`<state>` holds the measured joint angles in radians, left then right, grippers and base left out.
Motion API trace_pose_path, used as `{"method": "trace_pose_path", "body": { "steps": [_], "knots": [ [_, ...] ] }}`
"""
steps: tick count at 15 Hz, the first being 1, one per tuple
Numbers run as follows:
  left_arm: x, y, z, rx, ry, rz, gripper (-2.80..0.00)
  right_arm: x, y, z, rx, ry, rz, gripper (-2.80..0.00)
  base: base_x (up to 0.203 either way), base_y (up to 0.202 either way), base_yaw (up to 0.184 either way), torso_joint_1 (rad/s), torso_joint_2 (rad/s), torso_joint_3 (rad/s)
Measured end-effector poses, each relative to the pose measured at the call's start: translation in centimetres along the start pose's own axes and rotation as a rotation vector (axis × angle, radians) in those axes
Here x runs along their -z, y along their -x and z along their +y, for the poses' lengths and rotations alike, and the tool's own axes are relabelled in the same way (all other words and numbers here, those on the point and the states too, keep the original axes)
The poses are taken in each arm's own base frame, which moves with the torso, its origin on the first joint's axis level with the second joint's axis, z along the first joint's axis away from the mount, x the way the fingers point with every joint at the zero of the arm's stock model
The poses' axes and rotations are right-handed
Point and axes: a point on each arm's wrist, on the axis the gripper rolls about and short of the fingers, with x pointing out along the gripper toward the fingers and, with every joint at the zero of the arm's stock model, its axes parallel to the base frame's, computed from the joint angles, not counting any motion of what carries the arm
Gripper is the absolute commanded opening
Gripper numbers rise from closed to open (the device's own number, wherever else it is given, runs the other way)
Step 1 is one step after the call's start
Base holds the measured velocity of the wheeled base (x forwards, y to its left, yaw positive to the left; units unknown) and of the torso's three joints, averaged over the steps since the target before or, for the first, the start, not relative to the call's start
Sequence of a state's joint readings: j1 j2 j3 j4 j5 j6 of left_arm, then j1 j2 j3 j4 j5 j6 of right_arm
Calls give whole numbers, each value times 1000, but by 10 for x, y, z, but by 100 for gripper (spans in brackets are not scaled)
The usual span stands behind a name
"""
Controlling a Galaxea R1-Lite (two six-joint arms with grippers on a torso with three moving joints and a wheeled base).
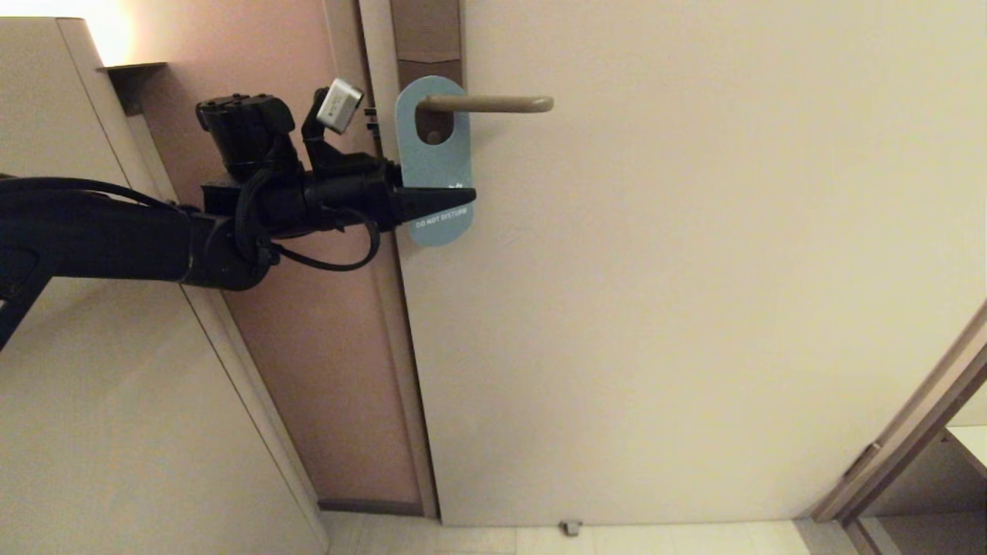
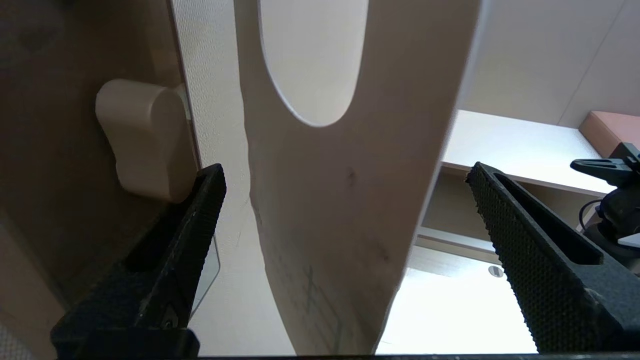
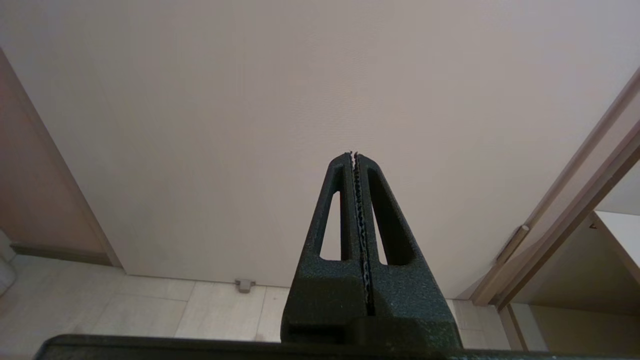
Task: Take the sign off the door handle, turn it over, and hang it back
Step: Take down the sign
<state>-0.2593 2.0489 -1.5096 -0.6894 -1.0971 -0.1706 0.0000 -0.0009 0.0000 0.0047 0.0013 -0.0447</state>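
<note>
With its jaws spread as wide as they go and nothing clamped between them, the left gripper (image 1: 443, 206) straddles the lower half of the sign (image 1: 434, 158). In the left wrist view I see one finger (image 2: 190, 240) on the door side of the card and the other finger (image 2: 530, 250) on the room side, each standing apart from the card's pale back face.

The sign hangs by its oval hole from the door handle (image 1: 487, 103), close to the backplate (image 1: 426, 35), with the teal "DO NOT DISTURB" face outward.

I judge the step in hand to be the grasp before lift-off. To do it well:

1. Keep the card centred between the pads before closing, so neither pad pushes it askew.
2. Close on the solid lower part, below the hole.
3. Once gripped, slide the card along the lever toward its rounded free end; pulling straight out would likely snag the hole's rim.

The right gripper (image 3: 356, 156) is parked low, facing the door (image 3: 280, 90), fingers pressed together and empty.
</note>
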Motion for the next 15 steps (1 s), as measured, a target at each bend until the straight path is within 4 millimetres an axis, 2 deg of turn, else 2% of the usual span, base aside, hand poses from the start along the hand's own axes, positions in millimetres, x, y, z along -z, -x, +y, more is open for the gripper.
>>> {"method": "trace_pose_path", "body": {
  "steps": [4, 5, 6, 15],
  "knots": [
    [0, -2, -1, 5, -14, -2, 0, 0, 0, 0, 0, 0, 0, -280, 0, 0, 0, 0, 0, 0],
    [0, -2, -1, 4, -23, -2, -60, 0, 0, 0, 0, 1, 0, -280, 0, 0, 0, 0, 0, 0],
    [0, -2, -1, 3, -29, -3, -280, 0, 0, 0, 0, 1, 0, -280, 0, 0, 0, 0, 0, 0],
    [-2, -1, -2, -3, -32, -4, -280, 0, 0, 0, 0, 0, 0, -280, 0, 0, 0, 0, 0, 0]
  ]
}}
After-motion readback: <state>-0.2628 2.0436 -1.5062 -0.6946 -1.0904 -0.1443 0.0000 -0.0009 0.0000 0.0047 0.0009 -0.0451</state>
